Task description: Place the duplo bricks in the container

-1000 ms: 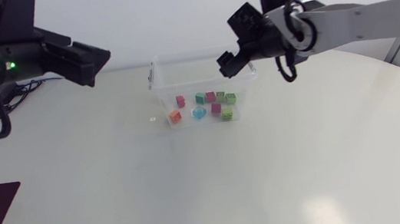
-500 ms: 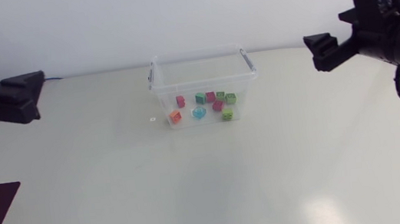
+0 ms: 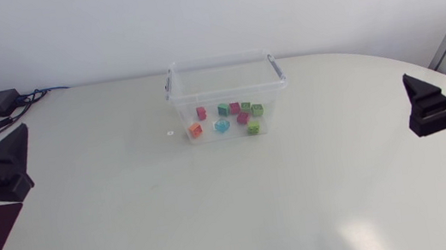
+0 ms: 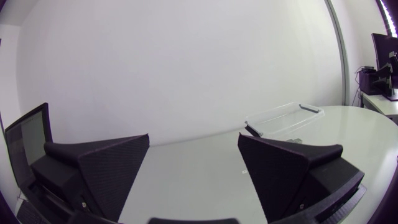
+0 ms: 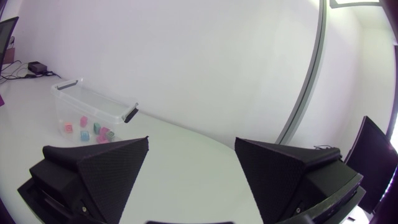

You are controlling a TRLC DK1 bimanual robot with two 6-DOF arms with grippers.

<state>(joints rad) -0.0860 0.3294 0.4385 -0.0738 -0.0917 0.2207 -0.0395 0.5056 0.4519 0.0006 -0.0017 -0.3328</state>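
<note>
Duplo bricks: nine counted from the head view, all lying on the floor of the container, none outside it. Colours noted are red, orange, teal, cyan, two magenta and three green. They sit in a loose cluster, most in a row toward the far side, with the orange, the cyan and one green nearer the front wall. No brick is stacked on another as far as can be seen.

The container is a clear plastic tub with no lid on it and a dark handle at each short end. It stands upright on the pale table, toward the far edge and roughly midway between the two arms. The right wrist view shows the bricks through the tub's side wall; the left wrist view shows only its rim and both handles.

Left gripper: fingers spread wide with nothing between them. It sits at the table's left edge, well apart from the tub, both fingers partly showing in the head view.

Right gripper: likewise spread and holding nothing. It sits at the right edge, also well apart from the tub, both fingers in sight from above.
</note>
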